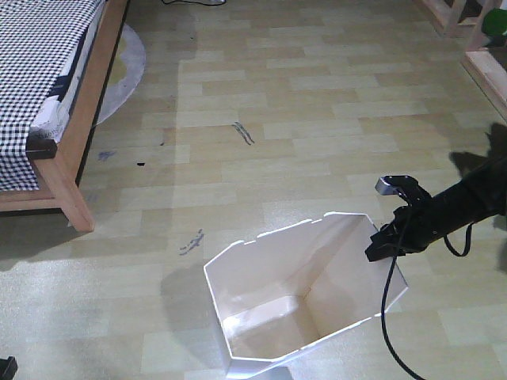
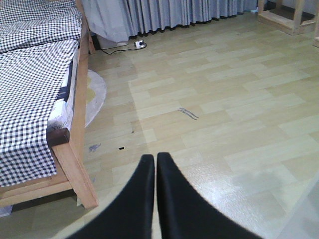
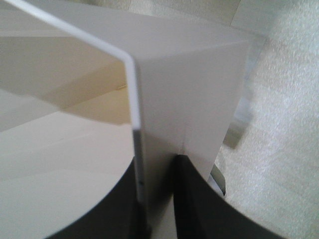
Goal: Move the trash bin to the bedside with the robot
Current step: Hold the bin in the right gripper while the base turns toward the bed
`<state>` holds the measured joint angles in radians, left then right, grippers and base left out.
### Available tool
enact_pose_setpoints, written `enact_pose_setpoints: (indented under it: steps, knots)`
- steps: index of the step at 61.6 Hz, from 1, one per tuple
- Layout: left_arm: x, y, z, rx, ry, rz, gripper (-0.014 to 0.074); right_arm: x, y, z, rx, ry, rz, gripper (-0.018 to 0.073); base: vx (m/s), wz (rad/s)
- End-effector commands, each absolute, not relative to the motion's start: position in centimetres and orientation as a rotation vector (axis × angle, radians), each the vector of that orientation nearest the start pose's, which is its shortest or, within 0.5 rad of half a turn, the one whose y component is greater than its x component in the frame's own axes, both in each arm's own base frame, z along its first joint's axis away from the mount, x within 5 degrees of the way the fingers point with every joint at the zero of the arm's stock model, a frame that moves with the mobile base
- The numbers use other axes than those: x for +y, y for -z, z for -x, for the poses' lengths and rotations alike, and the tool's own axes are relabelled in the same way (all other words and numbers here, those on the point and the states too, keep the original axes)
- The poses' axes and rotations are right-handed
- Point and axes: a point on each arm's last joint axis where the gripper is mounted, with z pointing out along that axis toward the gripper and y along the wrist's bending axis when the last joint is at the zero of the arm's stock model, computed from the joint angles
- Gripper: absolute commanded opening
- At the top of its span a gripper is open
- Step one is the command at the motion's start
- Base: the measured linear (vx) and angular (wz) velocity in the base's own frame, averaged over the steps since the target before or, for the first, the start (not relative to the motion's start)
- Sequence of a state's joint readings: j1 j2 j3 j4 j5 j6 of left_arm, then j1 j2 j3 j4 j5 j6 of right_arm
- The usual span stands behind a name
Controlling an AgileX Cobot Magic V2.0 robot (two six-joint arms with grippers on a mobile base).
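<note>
The white trash bin is held above the floor at the bottom middle of the front view, its angular rim up and its cream inside showing. My right gripper on the slim black arm is shut on the bin's right rim; in the right wrist view the thin wall sits between the two black fingers, and the gripper pinches it. The bed with checkered bedding and wooden frame is at the upper left, well apart from the bin. My left gripper is shut and empty, above the floor near the bed's corner post.
A round pale mat lies beside the bed. Dark scuff marks dot the wood-look floor. Wooden furniture stands at the upper right. A black cable hangs from the right arm beside the bin. Curtains and a socket strip line the far wall.
</note>
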<state>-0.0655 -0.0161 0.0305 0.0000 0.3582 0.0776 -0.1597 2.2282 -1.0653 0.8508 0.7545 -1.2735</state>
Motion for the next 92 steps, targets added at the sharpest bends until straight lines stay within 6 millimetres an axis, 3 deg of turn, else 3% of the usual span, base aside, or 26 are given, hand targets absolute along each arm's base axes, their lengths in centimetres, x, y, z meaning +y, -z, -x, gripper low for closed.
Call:
enact_pose_setpoints:
  steps: [1, 92]
  knots:
    - [-0.35, -17.28, -5.36, 1.780, -0.005, -0.124, -0.0007, 0.24, -7.04, -34.47, 2.737, -0.982, 0.531, -0.0003, 0.28, 0.11]
    - [-0.35, -17.28, -5.36, 1.780, -0.005, -0.124, -0.0007, 0.24, -7.04, -34.47, 2.737, -0.982, 0.531, -0.0003, 0.34, 0.04]
